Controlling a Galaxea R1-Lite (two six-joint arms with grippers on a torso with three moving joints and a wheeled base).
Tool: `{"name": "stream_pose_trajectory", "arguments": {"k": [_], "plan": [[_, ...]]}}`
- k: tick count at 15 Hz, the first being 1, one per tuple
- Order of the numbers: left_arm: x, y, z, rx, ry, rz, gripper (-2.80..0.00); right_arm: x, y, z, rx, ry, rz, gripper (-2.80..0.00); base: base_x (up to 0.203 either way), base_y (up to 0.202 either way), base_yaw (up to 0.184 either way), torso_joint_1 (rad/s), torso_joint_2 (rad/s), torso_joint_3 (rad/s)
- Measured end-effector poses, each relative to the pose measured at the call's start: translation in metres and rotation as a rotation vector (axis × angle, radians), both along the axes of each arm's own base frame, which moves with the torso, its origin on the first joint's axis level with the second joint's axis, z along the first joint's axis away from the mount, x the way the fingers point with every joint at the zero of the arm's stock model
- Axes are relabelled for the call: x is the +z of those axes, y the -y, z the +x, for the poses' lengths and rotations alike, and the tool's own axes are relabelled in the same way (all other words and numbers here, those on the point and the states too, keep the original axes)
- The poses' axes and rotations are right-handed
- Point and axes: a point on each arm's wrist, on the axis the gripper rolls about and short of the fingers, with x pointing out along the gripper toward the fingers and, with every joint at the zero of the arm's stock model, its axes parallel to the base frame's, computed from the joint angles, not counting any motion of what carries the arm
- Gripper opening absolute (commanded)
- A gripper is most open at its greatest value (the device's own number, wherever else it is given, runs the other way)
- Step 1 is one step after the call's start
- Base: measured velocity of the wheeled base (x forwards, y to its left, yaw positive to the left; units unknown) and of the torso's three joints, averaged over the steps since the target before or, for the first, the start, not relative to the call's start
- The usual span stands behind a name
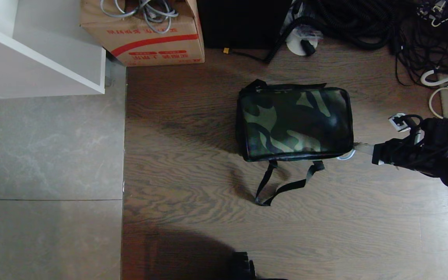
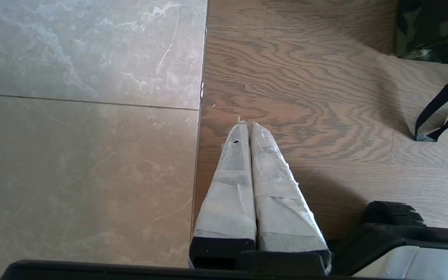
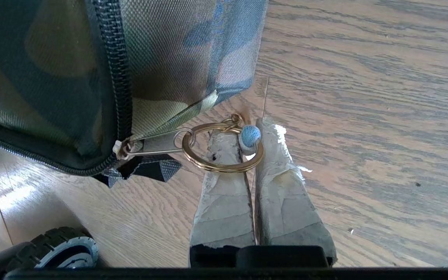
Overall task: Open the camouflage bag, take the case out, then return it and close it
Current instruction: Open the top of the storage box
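Note:
The camouflage bag [image 1: 296, 122] lies flat on the wood floor with its lid down and its zipper [image 3: 115, 77] closed. My right gripper [image 1: 358, 149] is at the bag's right near corner. In the right wrist view the gripper [image 3: 253, 128] is shut on the gold ring [image 3: 224, 168] of the zipper pull, with a small blue bead [image 3: 250, 135] between its fingertips. The case is in view. My left gripper [image 2: 246, 126] hangs parked and shut over the seam between tile and wood, holding nothing; a corner of the bag [image 2: 434, 31] shows beyond it.
Black straps [image 1: 282, 186] trail from the bag's near side. A red-striped cardboard box [image 1: 146, 35] with cables, a black box [image 1: 243, 23] and coiled cables [image 1: 364, 23] line the far edge. A white cabinet [image 1: 41, 50] stands far left. A base wheel [image 3: 58, 249] is near the bag.

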Motion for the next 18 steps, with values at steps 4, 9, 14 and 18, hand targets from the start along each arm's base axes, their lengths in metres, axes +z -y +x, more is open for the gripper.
{"name": "stream_pose_trajectory", "arguments": {"k": [4, 9, 14, 18], "plan": [[0.0000, 0.0000, 0.0000, 0.000, 0.000, 0.000, -2.80, 0.0025, -0.0019, -0.0007, 0.005, 0.014, -0.007, -2.80, 0.000, 0.000, 0.000, 0.000, 0.00, 0.000], [0.0000, 0.0000, 0.0000, 0.000, 0.000, 0.000, -2.80, 0.0028, -0.0031, -0.0002, 0.009, 0.030, -0.015, -2.80, 0.000, 0.000, 0.000, 0.000, 0.00, 0.000], [0.0000, 0.0000, 0.0000, 0.000, 0.000, 0.000, -2.80, -0.0009, -0.0036, -0.0013, 0.009, 0.014, -0.007, -2.80, 0.000, 0.000, 0.000, 0.000, 0.00, 0.000], [0.0000, 0.0000, 0.0000, 0.000, 0.000, 0.000, -2.80, -0.0040, -0.0043, -0.0010, 0.012, 0.010, -0.007, -2.80, 0.000, 0.000, 0.000, 0.000, 0.00, 0.000]]}}
